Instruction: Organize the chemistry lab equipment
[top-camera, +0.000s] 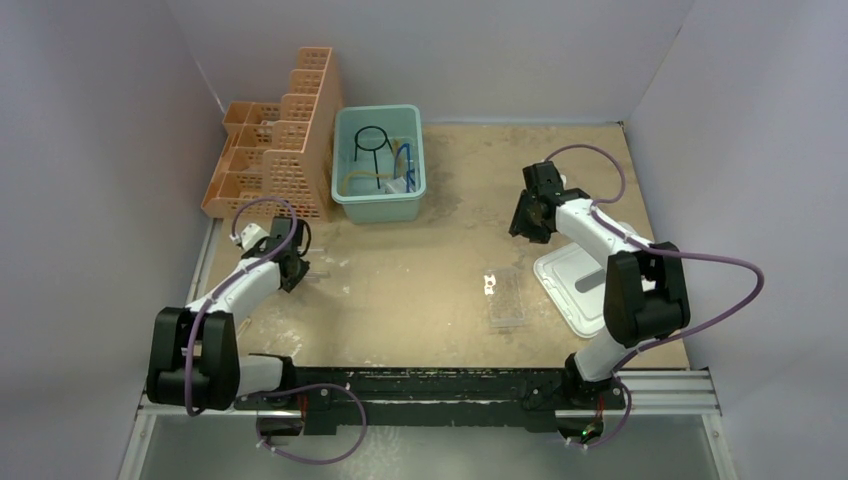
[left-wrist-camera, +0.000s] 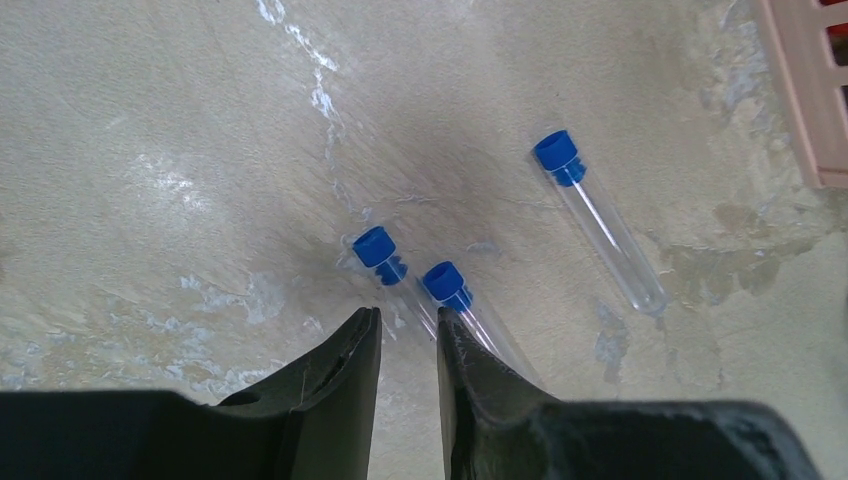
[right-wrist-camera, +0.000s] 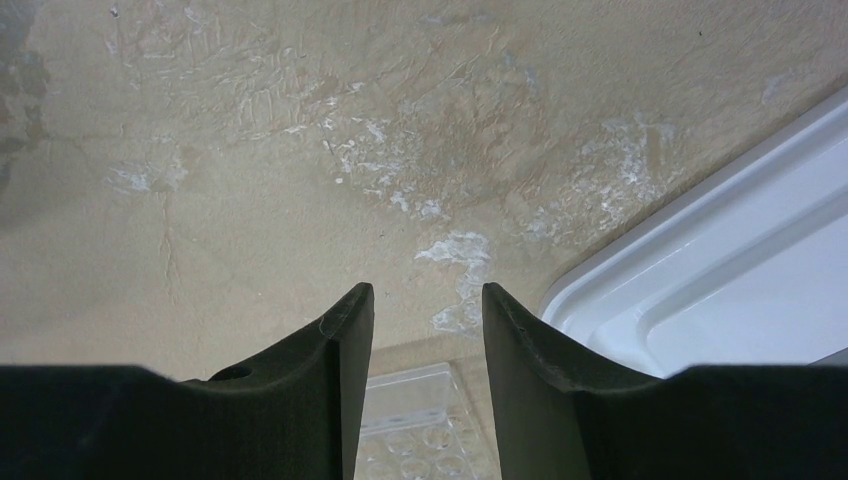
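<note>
Three blue-capped clear tubes lie on the table in the left wrist view. My left gripper (left-wrist-camera: 408, 312) hovers low over two of them, jaws a narrow gap apart. One tube (left-wrist-camera: 380, 255) runs from its cap towards that gap. The second tube (left-wrist-camera: 447, 285) passes under the right finger. The third tube (left-wrist-camera: 600, 225) lies apart to the right. My right gripper (right-wrist-camera: 425, 288) stands open above bare table, with the clear tube rack (right-wrist-camera: 410, 400) below it. In the top view the left gripper (top-camera: 296, 265) is at the left, the right gripper (top-camera: 527, 225) is at the right, and the tube rack (top-camera: 507, 300) lies between the arms.
A teal bin (top-camera: 340, 170) at the back holds a black wire ring (top-camera: 372, 138) and an amber hose (top-camera: 362, 177). The orange lattice rack (top-camera: 275, 150) stands left of it. A white tray (top-camera: 575, 285) lies under the right arm. A small white item (top-camera: 489, 284) sits beside the tube rack.
</note>
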